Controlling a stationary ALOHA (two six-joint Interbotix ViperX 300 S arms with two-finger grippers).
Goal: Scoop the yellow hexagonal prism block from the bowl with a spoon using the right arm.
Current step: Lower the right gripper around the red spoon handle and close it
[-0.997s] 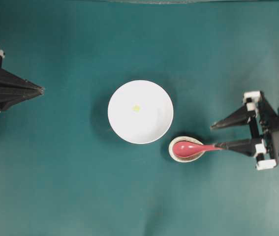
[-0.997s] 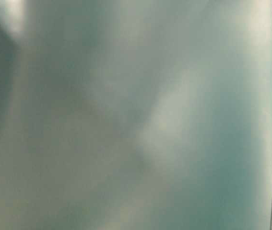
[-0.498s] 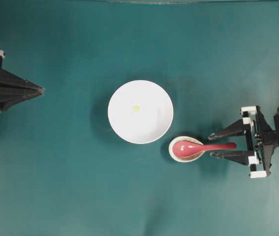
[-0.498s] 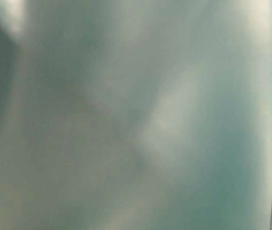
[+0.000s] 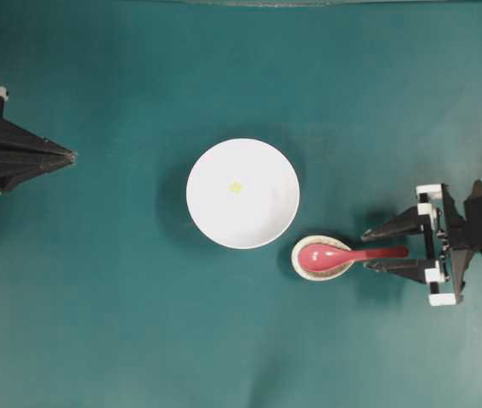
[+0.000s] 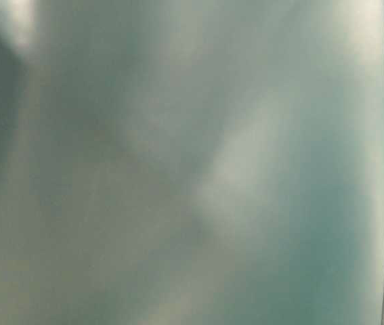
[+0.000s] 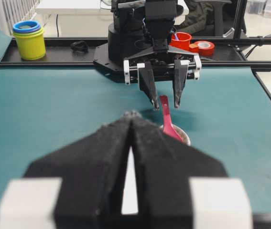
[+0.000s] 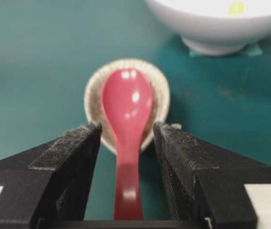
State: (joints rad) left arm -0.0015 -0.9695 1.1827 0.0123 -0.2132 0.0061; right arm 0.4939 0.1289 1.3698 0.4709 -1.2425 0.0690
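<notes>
Meanwhile, your left gripper (image 5: 72,155) sat clenched at the left edge, holding nothing. At the center, the yellow hexagonal prism block (image 5: 235,188) lay inside the bowl (image 5: 242,166). Just right of it, the spoon (image 5: 343,254) rested in the small speckled dish (image 5: 296,260), its handle between your right gripper's (image 5: 365,247) spread, untouching fingers.

One view looks straight down on the bench (image 5: 138,323); wrist views face each other, sharing the spoon (image 8: 125,114); the table-level view is blurred.
</notes>
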